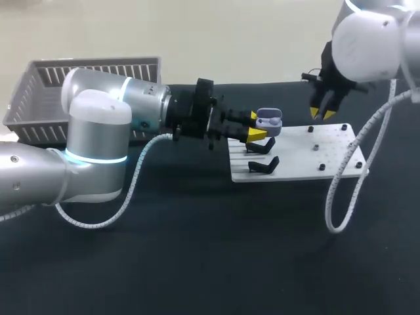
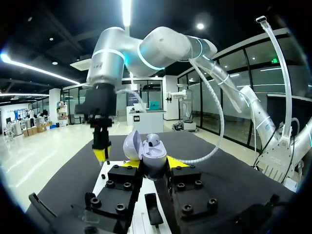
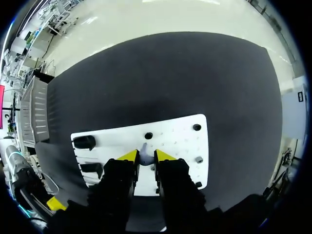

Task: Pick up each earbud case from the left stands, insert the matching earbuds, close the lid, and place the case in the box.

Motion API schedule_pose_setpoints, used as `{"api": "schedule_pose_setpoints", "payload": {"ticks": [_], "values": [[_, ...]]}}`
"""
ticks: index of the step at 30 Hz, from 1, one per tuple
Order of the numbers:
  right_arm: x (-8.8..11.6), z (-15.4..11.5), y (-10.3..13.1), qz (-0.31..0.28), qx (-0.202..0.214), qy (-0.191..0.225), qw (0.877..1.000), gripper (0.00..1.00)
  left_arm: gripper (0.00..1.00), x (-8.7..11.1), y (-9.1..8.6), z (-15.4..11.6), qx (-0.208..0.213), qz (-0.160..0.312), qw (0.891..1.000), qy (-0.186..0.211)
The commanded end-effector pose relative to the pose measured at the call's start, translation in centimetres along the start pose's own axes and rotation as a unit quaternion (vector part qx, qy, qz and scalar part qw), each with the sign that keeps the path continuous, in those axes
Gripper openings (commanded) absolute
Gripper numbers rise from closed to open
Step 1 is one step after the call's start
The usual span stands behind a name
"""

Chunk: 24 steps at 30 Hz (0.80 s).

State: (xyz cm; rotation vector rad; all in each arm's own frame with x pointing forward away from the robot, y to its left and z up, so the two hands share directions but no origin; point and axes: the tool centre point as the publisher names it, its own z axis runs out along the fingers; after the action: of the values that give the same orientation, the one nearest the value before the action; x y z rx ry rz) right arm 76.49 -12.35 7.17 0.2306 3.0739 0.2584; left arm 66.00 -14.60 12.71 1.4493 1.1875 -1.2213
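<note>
Occlusions, unclear bits
Basket (image 1: 39,85) half behind left arm (image 1: 98,125); grey piece (image 3: 144,150) at right gripper (image 3: 144,155) too small to identify.

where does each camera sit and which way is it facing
Head view: above and behind, looking down on the table; both arms, left gripper shut on the open earbud case, right gripper over the white board.
Left wrist view: on the left wrist, looking across the table; own gripper holding the earbud case, right gripper beyond.
Right wrist view: on the right wrist, looking down on the white board; own gripper shows.
Shared by head and left wrist: earbud case, both grippers.
</note>
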Motion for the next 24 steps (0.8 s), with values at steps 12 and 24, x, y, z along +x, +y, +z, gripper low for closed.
{"api": "schedule_pose_setpoints", "payload": {"ticks": [12, 24], "values": [[5.4, -10.0, 2.5, -0.081, 0.063, -0.076, 0.992, 0.00, 0.00, 0.1, -0.1, 0.0, -0.002, 0.001, 1.000, -0.001], [5.4, -10.0, 2.5, -0.081, 0.063, -0.076, 0.992, 0.00, 0.00, 0.1, -0.1, 0.0, -0.002, 0.001, 1.000, -0.001]]}}
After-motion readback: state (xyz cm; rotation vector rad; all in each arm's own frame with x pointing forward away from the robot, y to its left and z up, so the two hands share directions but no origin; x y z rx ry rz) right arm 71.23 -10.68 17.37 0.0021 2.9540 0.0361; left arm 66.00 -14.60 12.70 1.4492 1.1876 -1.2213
